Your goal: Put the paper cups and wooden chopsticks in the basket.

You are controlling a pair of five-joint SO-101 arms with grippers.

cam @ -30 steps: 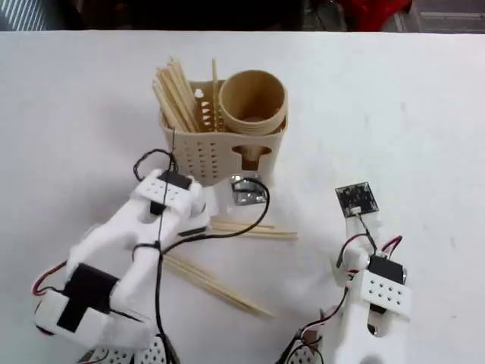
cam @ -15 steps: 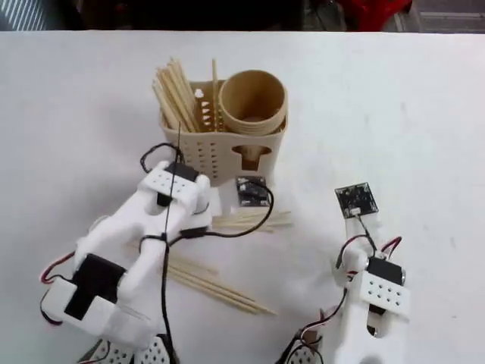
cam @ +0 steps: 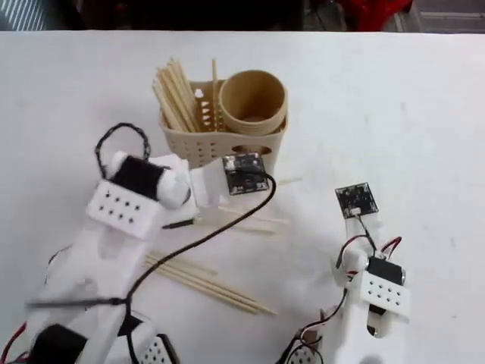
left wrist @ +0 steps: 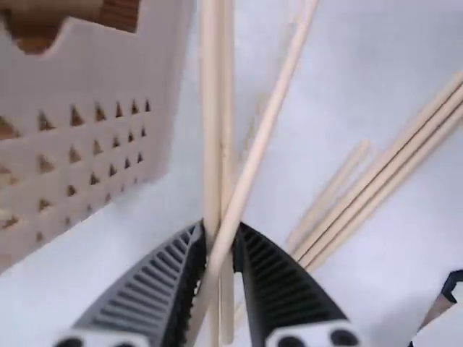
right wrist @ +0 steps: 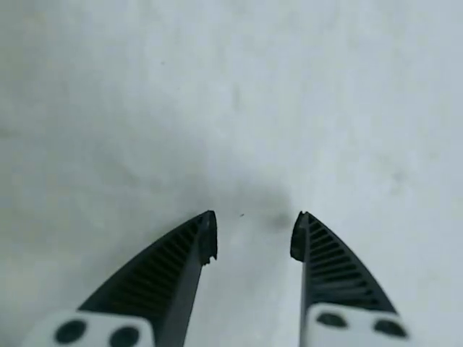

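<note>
The white table (cam: 424, 114) carries a perforated cream basket (cam: 186, 145) near the middle of its far edge. Stacked paper cups (cam: 252, 98) stand in one side of the basket, and a bundle of wooden chopsticks (cam: 176, 95) leans in the other. Loose chopsticks (cam: 204, 280) lie on the table toward the near edge. The left gripper (left wrist: 219, 238), just in front of the basket wall, pinches a few chopsticks (left wrist: 217, 108) between its fingers. The right gripper (right wrist: 253, 235) hangs over bare table with its fingers spread.
</note>
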